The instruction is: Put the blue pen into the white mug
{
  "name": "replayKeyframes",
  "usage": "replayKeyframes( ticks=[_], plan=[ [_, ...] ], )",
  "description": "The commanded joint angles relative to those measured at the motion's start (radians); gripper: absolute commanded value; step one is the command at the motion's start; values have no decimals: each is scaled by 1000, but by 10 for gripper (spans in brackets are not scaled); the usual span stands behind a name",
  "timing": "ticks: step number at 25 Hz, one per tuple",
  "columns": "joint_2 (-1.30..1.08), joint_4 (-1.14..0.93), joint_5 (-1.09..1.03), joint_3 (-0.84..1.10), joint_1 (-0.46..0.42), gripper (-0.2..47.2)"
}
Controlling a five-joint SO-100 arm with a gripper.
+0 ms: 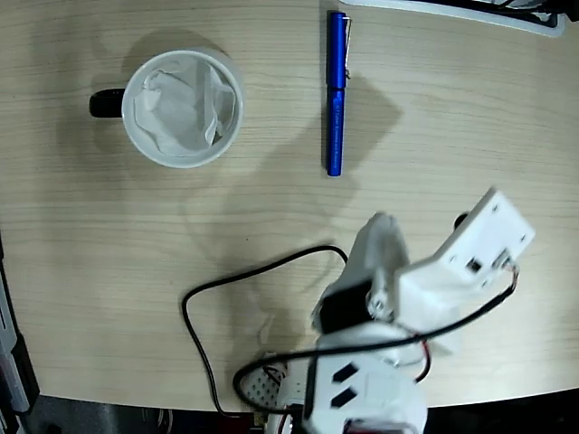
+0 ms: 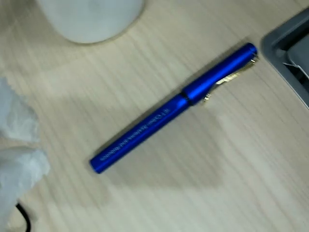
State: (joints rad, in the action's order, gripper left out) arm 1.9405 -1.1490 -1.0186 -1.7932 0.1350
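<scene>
We are looking down on a pale wood-grain laminate tabletop [image 1: 109, 235]. The slim glossy blue pen [image 1: 336, 90] with its metal clip is lying flat near the far edge in the fixed view, well apart from the round white mug [image 1: 183, 108] with a black handle and crumpled white paper inside. Small pale lettering is running along the pen's barrel in the wrist view, too blurred to read. The white arm [image 1: 425, 289] is sitting low, and its hand is shut on nothing. A grey tray edge [image 2: 289, 53] is showing beside the pen's cap.
</scene>
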Motion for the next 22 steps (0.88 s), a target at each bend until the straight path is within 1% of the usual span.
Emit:
replayKeyframes(
  ticks=[1, 8, 10, 13, 19, 22],
  plan=[
    [-123, -51, -78, 172, 17, 0],
    [-460, -160, -235, 509, 32, 0],
    [-552, -179, -247, 615, 37, 6],
    [-667, -195, -330, 738, 43, 11],
    [-816, -195, -442, 845, 38, 24],
    [-859, -195, -485, 857, 31, 58]
  ],
)
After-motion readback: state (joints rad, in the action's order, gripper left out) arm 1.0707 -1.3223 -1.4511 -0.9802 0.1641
